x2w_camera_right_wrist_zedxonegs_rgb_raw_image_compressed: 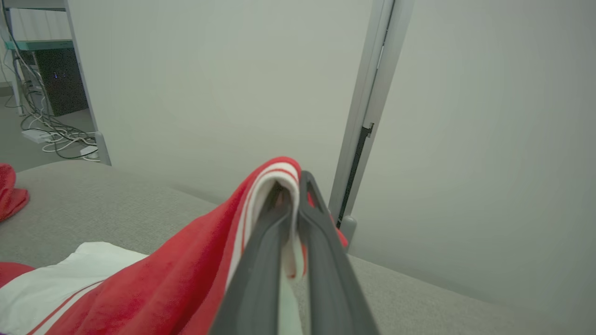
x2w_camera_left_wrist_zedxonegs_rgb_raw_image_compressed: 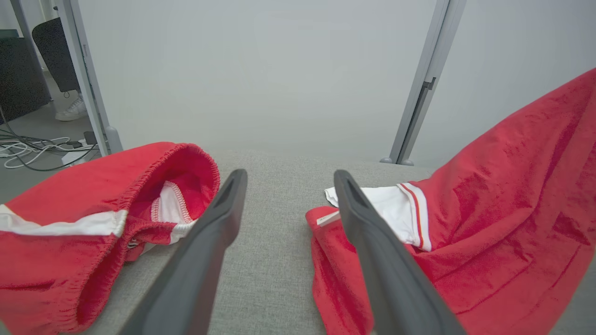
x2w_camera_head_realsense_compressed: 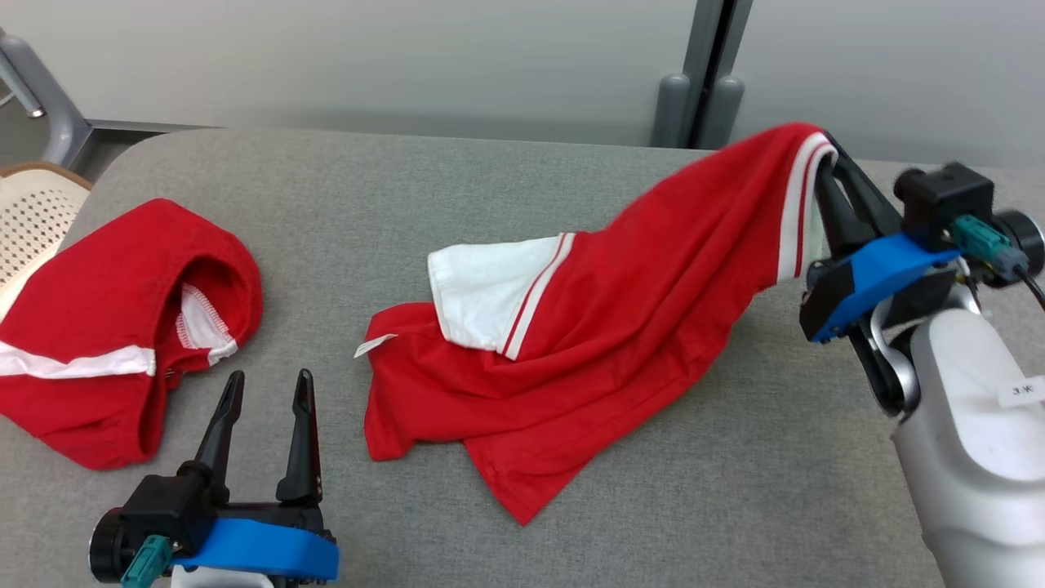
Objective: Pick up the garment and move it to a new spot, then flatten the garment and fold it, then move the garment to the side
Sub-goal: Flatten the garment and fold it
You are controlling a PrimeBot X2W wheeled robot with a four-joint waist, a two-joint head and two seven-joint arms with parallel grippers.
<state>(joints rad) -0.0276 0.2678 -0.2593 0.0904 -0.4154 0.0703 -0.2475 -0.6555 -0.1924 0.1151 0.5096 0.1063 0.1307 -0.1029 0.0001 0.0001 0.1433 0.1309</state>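
A red garment with white panels and stripes lies crumpled on the grey table, one striped edge lifted up to the right. My right gripper is shut on that raised white-striped edge, high above the table's right side; the wrist view shows the fingers pinching the red and white cloth. My left gripper stands open near the front left, with nothing between its fingers. It points between the garment and a second red piece.
A second red garment with an elastic waistband lies bunched at the table's left edge, just left of my left gripper. A perforated cream chair stands beyond the left edge. Grey partition posts rise behind the table's far side.
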